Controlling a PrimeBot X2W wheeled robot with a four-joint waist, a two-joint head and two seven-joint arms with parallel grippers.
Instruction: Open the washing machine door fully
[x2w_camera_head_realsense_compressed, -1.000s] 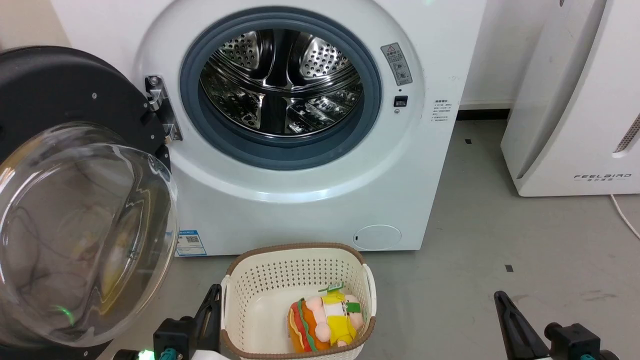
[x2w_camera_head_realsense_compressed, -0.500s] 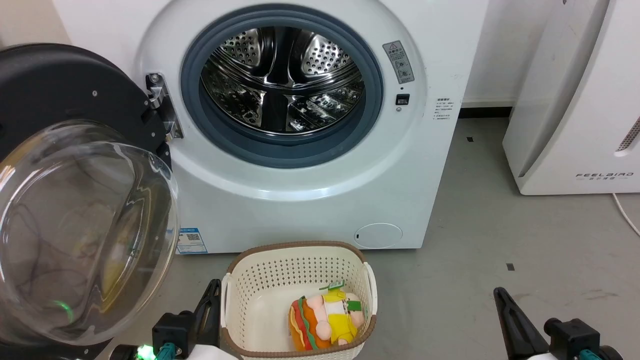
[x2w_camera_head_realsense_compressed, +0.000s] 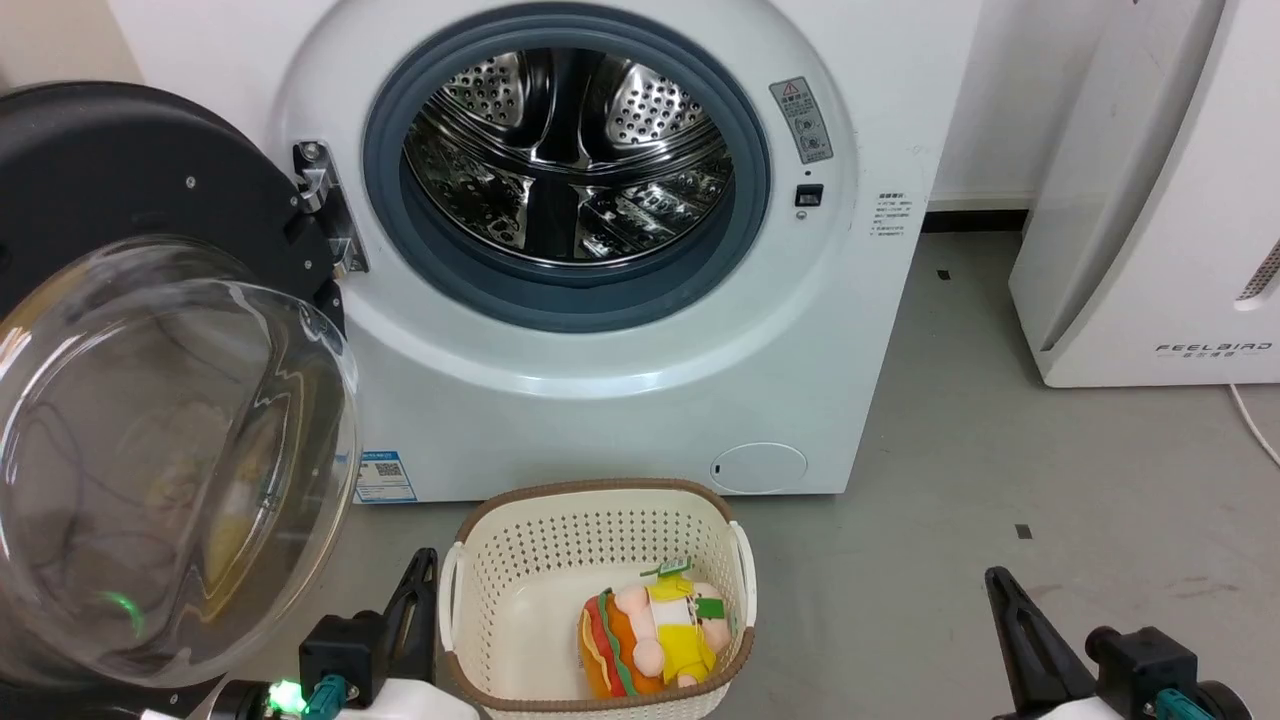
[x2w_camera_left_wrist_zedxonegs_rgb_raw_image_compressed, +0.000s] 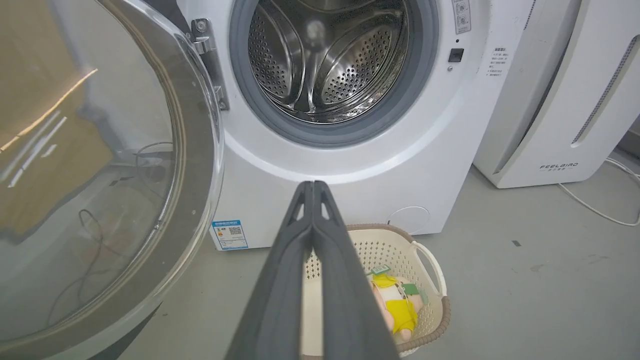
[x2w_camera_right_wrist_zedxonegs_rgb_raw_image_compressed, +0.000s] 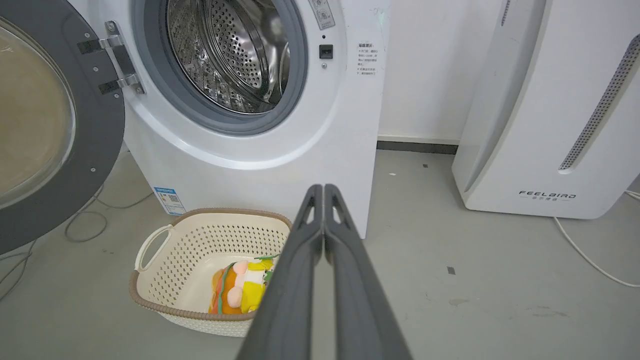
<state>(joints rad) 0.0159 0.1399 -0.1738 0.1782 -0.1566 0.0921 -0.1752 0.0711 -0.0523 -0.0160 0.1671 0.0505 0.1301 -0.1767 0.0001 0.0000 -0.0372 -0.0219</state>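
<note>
Door swung wide, both grippers idle

The door (x2w_camera_head_realsense_compressed: 150, 300) hung out at the robot's left on its hinge (x2w_camera_head_realsense_compressed: 325, 205), swung well clear of the washer (x2w_camera_head_realsense_compressed: 600, 390). Its bowl (x2w_camera_head_realsense_compressed: 165, 480) bulged toward the head camera and its black back rose behind. The drum (x2w_camera_head_realsense_compressed: 565, 150) and the grey gasket (x2w_camera_head_realsense_compressed: 385, 210) stood fully exposed, with nothing across the mouth.

By the look of it the opening step was done or nearly so. Whether the hinge had any travel left could not be told from these views.

On the floor (x2w_camera_head_realsense_compressed: 950, 480) just before the washer sat a basket (x2w_camera_head_realsense_compressed: 590, 488) with a toy (x2w_camera_head_realsense_compressed: 650, 640) in it. A white unit (x2w_camera_head_realsense_compressed: 1140, 200) stood well apart at the right.

The left gripper (x2w_camera_left_wrist_zedxonegs_rgb_raw_image_compressed: 312, 186) hung low between door and basket, its fingers (x2w_camera_left_wrist_zedxonegs_rgb_raw_image_compressed: 287, 265) pressed together on nothing and touching neither. The right gripper (x2w_camera_right_wrist_zedxonegs_rgb_raw_image_compressed: 324, 187) hung low on the far side of the basket, fingers (x2w_camera_right_wrist_zedxonegs_rgb_raw_image_compressed: 297, 270) likewise together and empty.

If more swing was wanted, the next move would likely fall to the left gripper, being nearest. It would call for a gentle push on the black rim near the free edge, away from the hinge, sparing the glass. The arm would need to rise past the basket without knocking it. If the door already sat at its stop, nothing was left but to keep both arms clear
</note>
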